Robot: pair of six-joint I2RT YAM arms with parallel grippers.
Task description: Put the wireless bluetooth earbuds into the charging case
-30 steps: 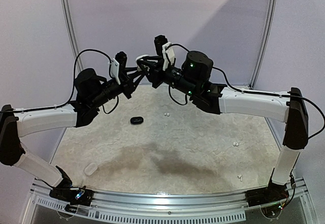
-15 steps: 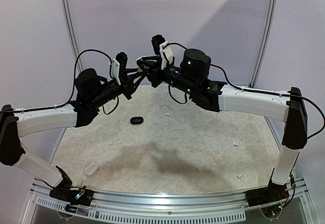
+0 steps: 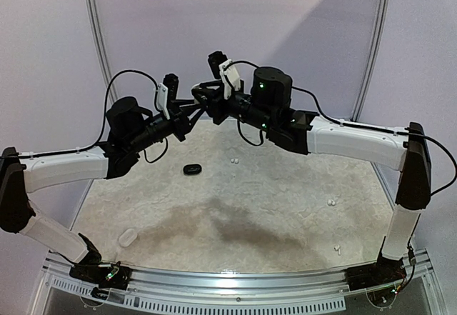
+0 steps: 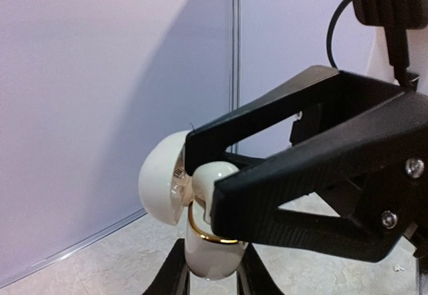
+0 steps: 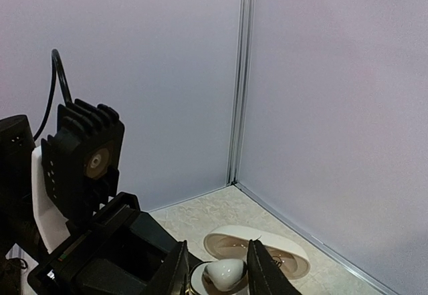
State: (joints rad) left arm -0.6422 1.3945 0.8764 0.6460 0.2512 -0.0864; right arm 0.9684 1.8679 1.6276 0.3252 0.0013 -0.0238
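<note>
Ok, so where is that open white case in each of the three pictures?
Top external: the white case is a small white sliver, upper centre, at the tip of the left gripper.
Left wrist: centre-left, lid open, clamped in the jaws.
Right wrist: bottom centre, open lid facing the camera.
Shared landmark: the left gripper holding it, which shows in every view.

1. charging case (image 4: 208,258) midsection hidden behind left end effector (image 4: 204,174) fingers.
2. right end effector (image 5: 219,249) fingers, case bottom: cut off at lower edge.
3. earbuds (image 3: 234,161) on worktop (image 3: 285,201): mere specks from above, shape unreadable.
</note>
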